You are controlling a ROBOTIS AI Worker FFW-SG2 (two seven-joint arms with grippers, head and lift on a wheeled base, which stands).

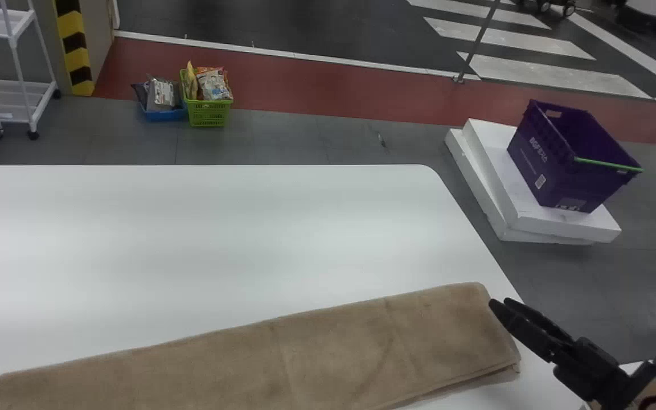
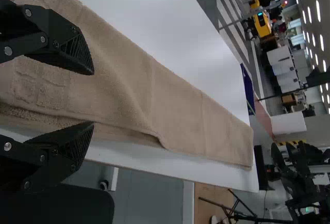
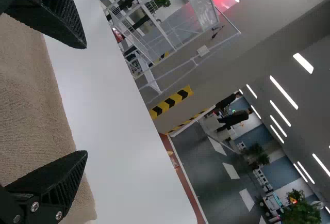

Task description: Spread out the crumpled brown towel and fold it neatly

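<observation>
Towel lies as a long folded strip; shortening it looks like the next job

The brown towel [image 1: 305, 353] runs lengthwise along the near edge of the table [image 1: 220, 239], its right end close to the table's right edge. Spreading looks done and the folding partly done. Along the near side the layers do not quite match, and one ripples up towards the left. The next move probably calls for squaring that side, then pinching all the layers at one end and carrying it over the rest; catching only the top layer would skew the fold.

The left gripper [image 2: 93, 98] is partly open by the near edge, one finger over the cloth, pointing along the strip towards the right end. The right gripper [image 3: 86, 100] slants in over the table's right edge, fingers wide apart and holding nothing, tips just beside the towel's right end and aimed towards the far side. Whether it touches the cloth I cannot tell.

Beyond the right edge, a purple crate [image 1: 567, 159] sits on white slabs [image 1: 556, 219].
</observation>
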